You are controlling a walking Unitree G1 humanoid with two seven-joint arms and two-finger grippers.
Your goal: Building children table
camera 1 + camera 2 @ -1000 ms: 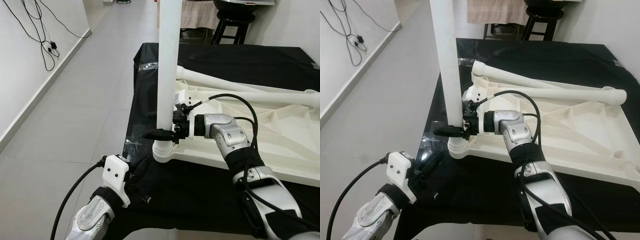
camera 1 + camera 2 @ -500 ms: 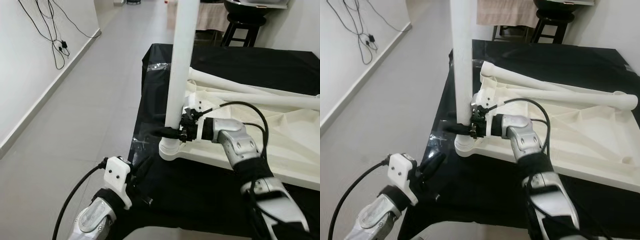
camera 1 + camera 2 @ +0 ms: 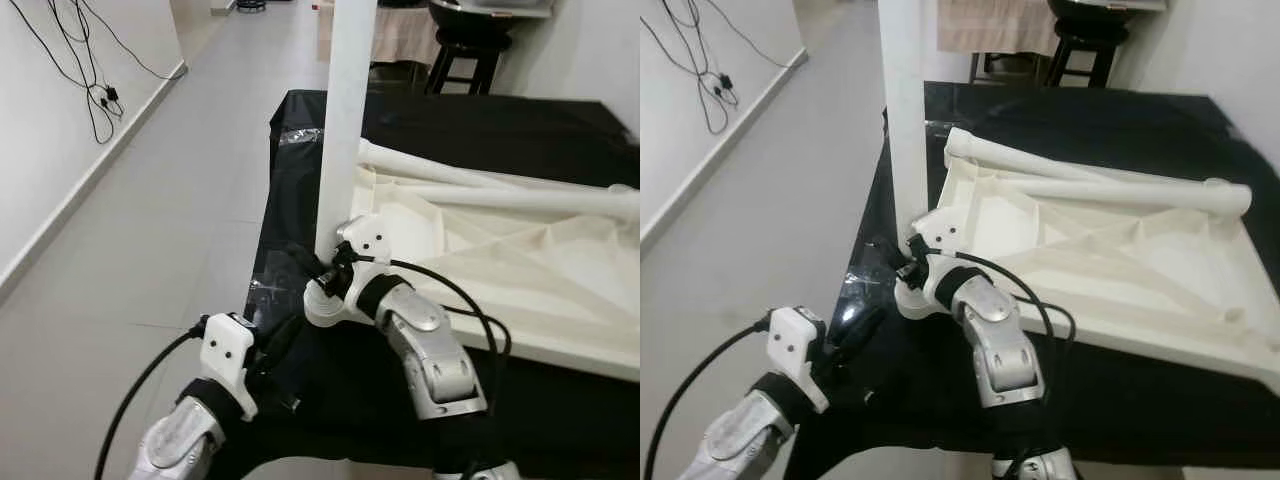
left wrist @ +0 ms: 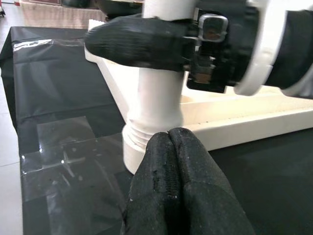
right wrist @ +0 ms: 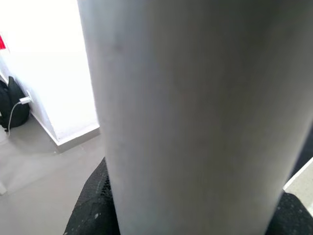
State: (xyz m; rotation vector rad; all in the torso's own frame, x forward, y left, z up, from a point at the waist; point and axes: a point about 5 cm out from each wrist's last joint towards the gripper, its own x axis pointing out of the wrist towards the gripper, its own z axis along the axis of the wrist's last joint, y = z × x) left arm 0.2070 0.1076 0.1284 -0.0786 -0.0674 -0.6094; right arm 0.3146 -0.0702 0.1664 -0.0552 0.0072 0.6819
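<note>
An upside-down white table top (image 3: 520, 270) lies on a table under a black cloth. A white leg (image 3: 345, 120) stands upright in its near-left corner socket (image 3: 325, 300). My right gripper (image 3: 315, 262) is shut on this leg just above the socket; in the right wrist view the leg (image 5: 195, 112) sits between the black fingers (image 5: 90, 210). My left gripper (image 4: 170, 142) is shut on nothing, above the cloth and just short of the socket (image 4: 146, 142). Two loose legs (image 3: 480, 185) lie across the table top.
The black cloth's left edge (image 3: 270, 200) drops to grey floor tiles. A clear tape patch (image 3: 300, 135) shines on the cloth. A black stool (image 3: 470, 40) stands behind the table. Cables (image 3: 95, 95) hang on the left wall.
My right arm has swung round to the near side of the leg, elbow lower, still gripping it near the base. The left gripper stays put. The camera has shifted a little.
</note>
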